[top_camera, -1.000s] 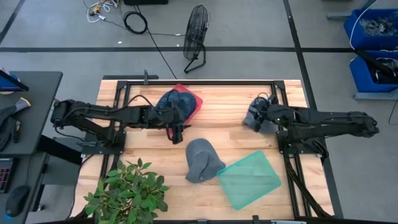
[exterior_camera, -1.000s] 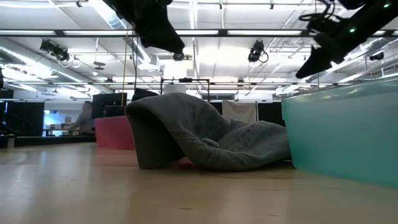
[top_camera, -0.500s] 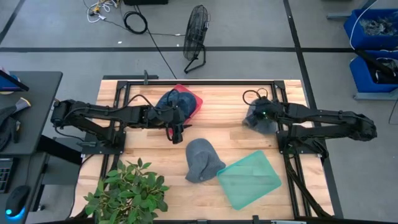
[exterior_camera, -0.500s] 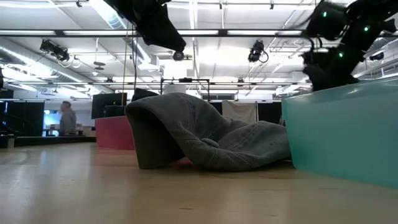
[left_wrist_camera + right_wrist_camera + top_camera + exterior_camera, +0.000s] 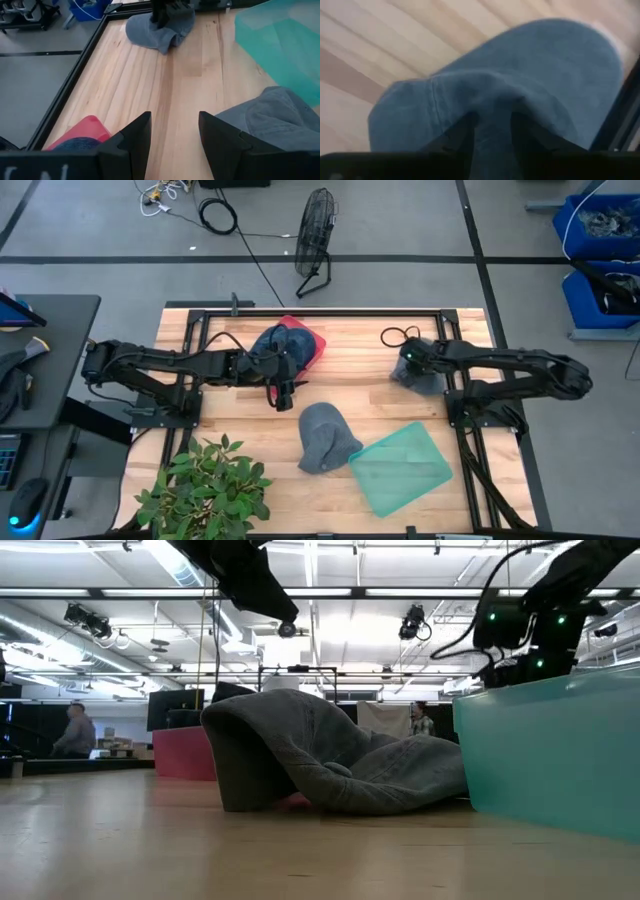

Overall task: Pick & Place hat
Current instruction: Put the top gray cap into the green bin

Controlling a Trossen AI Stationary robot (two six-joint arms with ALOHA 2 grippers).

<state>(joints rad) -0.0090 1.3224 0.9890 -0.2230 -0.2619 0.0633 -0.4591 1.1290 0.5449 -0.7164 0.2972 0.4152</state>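
Observation:
A blue-grey hat [image 5: 426, 383] lies on the wood near the table's far right; it also shows in the left wrist view [image 5: 145, 34]. My right gripper [image 5: 408, 363] comes down over it, pointing down [image 5: 170, 11], not yet shut on its cloth [image 5: 493, 132]. A grey hat [image 5: 325, 437] rests flat mid-table [image 5: 320, 765], next to a teal bin [image 5: 400, 468]. My left gripper [image 5: 284, 392] hovers open beside a red bin [image 5: 312, 340] that holds a dark blue hat [image 5: 283, 342]; nothing sits between its fingers [image 5: 175, 127]. My right gripper holds its two fingers apart over the blue-grey hat's crown [image 5: 492, 107], coming from above and pointing down. Cloth wrinkles run away from the fingertips. The hat lies on the table.
A potted plant [image 5: 210, 490] fills the near left corner. The teal bin [image 5: 550, 750] stands near right, the red bin [image 5: 185, 752] far left of centre. A black cable loop [image 5: 394, 336] lies by the right gripper. Bare wood [image 5: 185, 75] stretches between the hats.
My right arm has lowered its gripper and tipped it down over the blue-grey hat. The hat has stayed where it lay.

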